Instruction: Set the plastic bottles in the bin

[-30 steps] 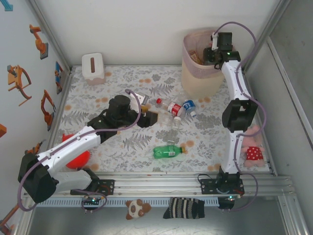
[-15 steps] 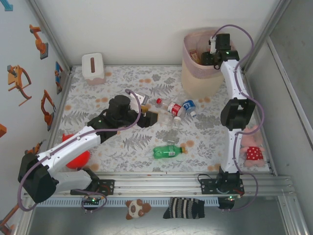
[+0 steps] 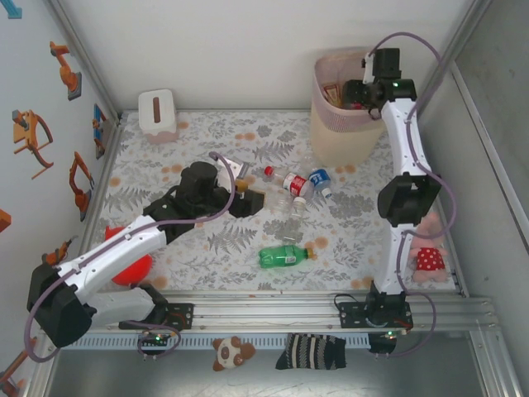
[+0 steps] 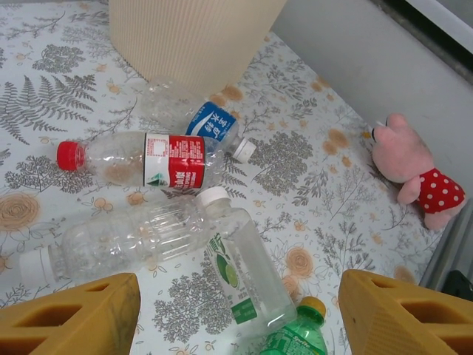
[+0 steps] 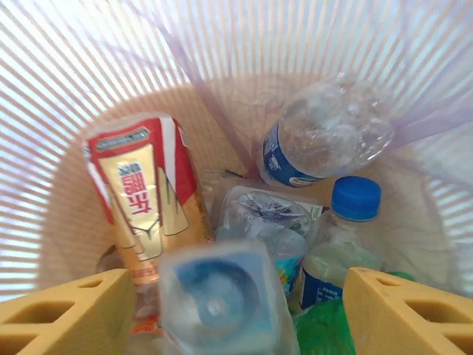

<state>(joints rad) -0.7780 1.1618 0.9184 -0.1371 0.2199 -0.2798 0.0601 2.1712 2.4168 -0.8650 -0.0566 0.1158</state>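
**A:** Fingers of the left gripper (image 4: pixel 236 296)?

**B:** Spread wide, gripping nothing. Same on the right gripper (image 5: pixel 236 310): parted above the bin (image 5: pixel 74 81), with a gap either side of a blurred blue-topped bottle (image 5: pixel 218 299) between them, so not gripped.

**A:** Closest target for the left pair?

**B:** Lime-label bottle (image 4: pixel 247 274), just ahead and midway between the fingers, flat on the table (image 4: pixel 355 185). Runs lengthwise away from them, white cap at the far end, slanting a little toward the left finger's side. Probably suits a squeeze across its width.

**A:** Others around it?

**B:** Five loose, counting that one.
- Clear white-capped bottle (image 4: pixel 126 240): crosswise ahead of the left finger, butt end seemingly touching the lime-label shoulder.
- Red-label bottle (image 4: pixel 148 159): crosswise, beyond that.
- Blue-label bottle (image 4: pixel 211 124): farther still, near the bin's wall.
- Green bottle (image 4: pixel 295 339): closest in, toward the right finger.

**A:** Nearer arm?

**B:** Left, plainly. Right fingers up over the bin's mouth, well apart from all five.

**A:** And below the right fingers?

**B:** About five more:
- red-and-gold carton (image 5: pixel 140 192)
- blue-banded clear bottle (image 5: pixel 325 140)
- blue-capped bottle (image 5: pixel 351 222)
- crumpled clear bottle (image 5: pixel 259 214)
- something green (image 5: pixel 325 329) at the bottom

Too overlapped for a firm count. One bin.
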